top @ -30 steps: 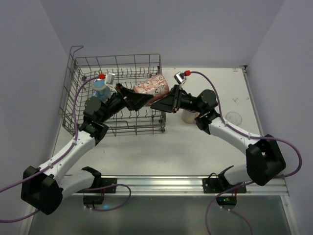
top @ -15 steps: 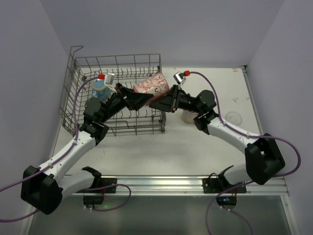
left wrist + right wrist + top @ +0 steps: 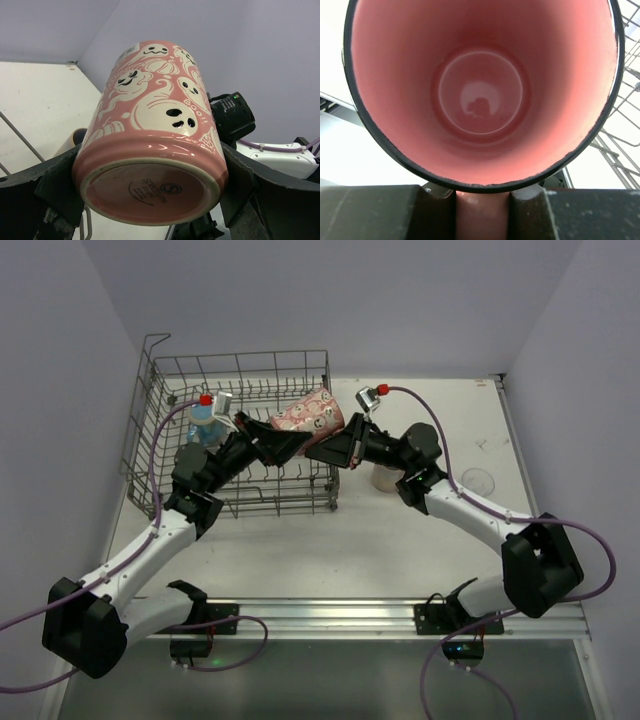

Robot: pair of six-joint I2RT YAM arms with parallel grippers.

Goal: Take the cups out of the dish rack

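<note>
A pink mug with white ghost patterns (image 3: 312,415) is held tilted in the air over the right end of the grey wire dish rack (image 3: 150,410). My left gripper (image 3: 288,445) holds its base; in the left wrist view the mug (image 3: 155,110) sits clamped between the two fingers (image 3: 55,190). My right gripper (image 3: 326,451) is shut on the mug's handle (image 3: 482,215); the right wrist view looks straight into the mug's pink inside (image 3: 480,90). A blue cup (image 3: 203,423) stands in the rack at the back left.
A cream cup (image 3: 385,478) stands on the white table just right of the rack, partly behind my right arm. A clear glass tumbler (image 3: 478,480) stands further right. Rack wires (image 3: 620,145) run under and to the left of the mug.
The right gripper has moved slightly left, closer onto the mug. The mug has hardly shifted. The left arm has barely moved.
</note>
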